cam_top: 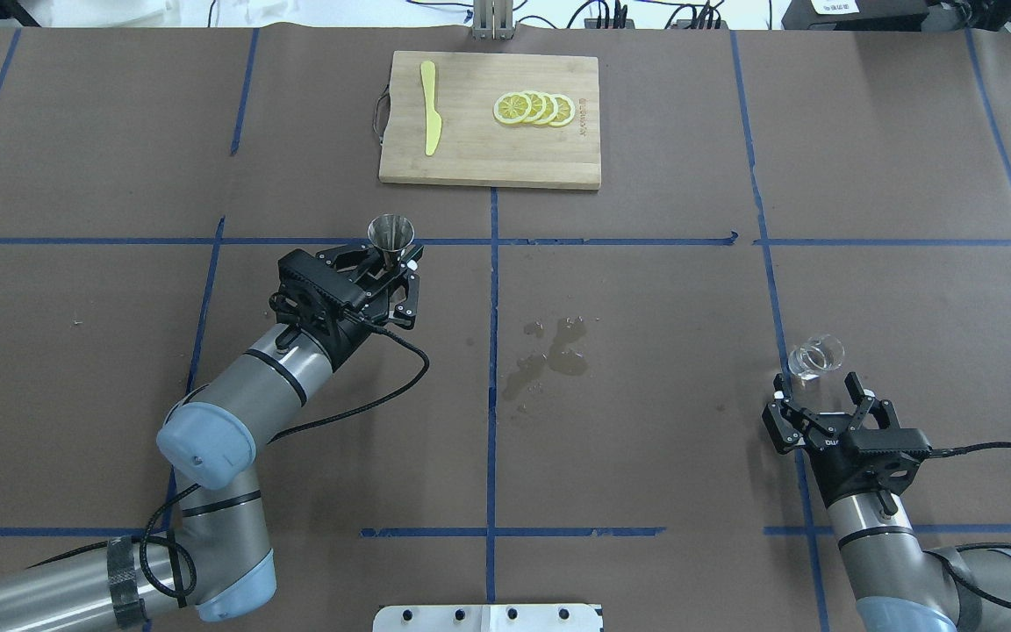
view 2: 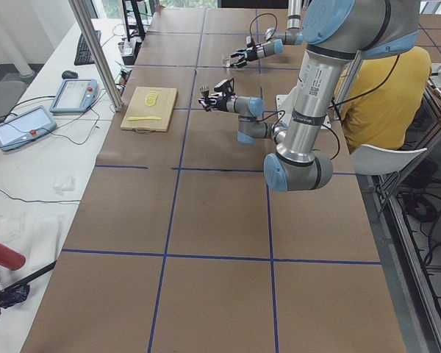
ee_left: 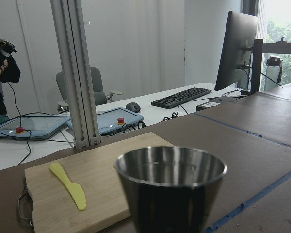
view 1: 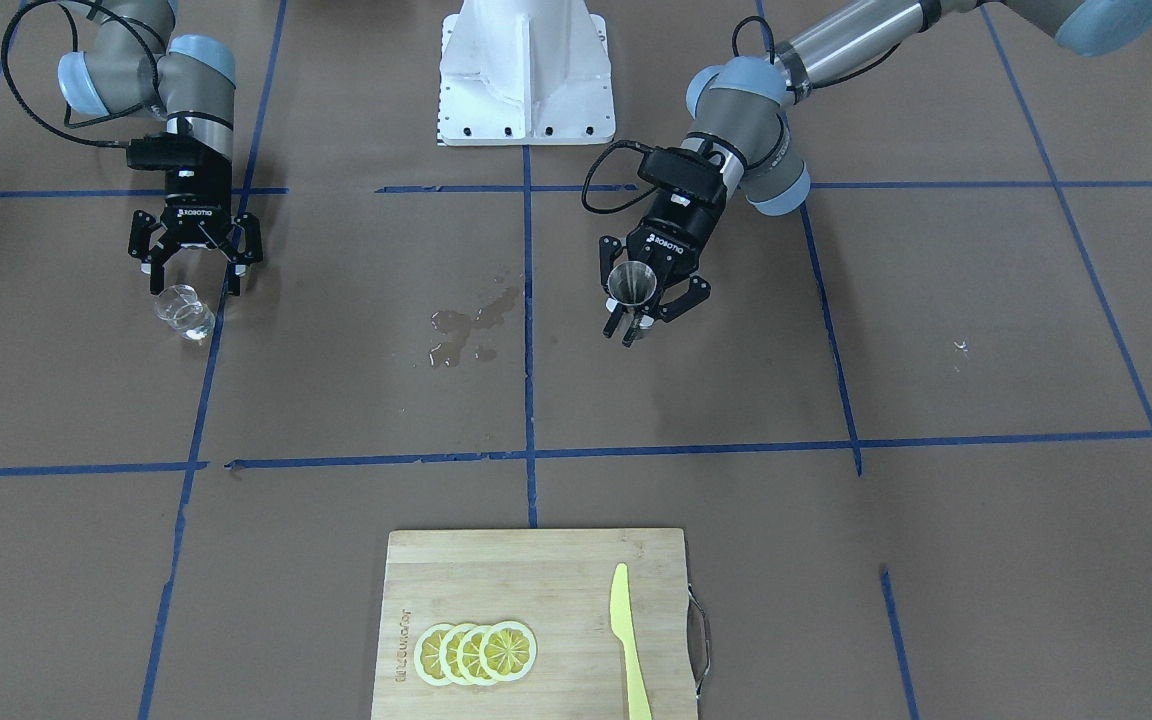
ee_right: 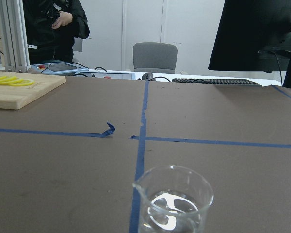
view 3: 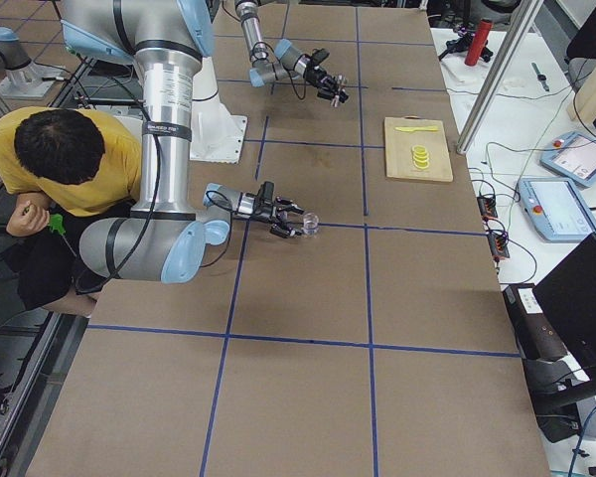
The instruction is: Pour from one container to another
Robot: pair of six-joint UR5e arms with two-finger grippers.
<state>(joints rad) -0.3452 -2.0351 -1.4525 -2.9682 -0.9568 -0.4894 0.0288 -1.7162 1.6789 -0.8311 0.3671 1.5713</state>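
Note:
The steel jigger (cam_top: 391, 235) stands upright between the fingers of my left gripper (cam_top: 390, 263), which is shut on its narrow waist. Its open rim fills the bottom of the left wrist view as the jigger (ee_left: 170, 187). In the front view the same jigger (view 1: 631, 285) shows inside the left gripper (view 1: 641, 318). The clear glass cup (cam_top: 815, 355) stands on the table on my right side, with a little clear liquid in it. My right gripper (cam_top: 815, 386) is open just behind it, not touching. The cup (ee_right: 173, 199) sits low and centred in the right wrist view.
A wet spill (cam_top: 549, 351) lies on the brown paper between the arms. At the far edge a wooden cutting board (cam_top: 488, 162) carries lemon slices (cam_top: 534, 108) and a yellow knife (cam_top: 430, 118). Blue tape lines cross the table.

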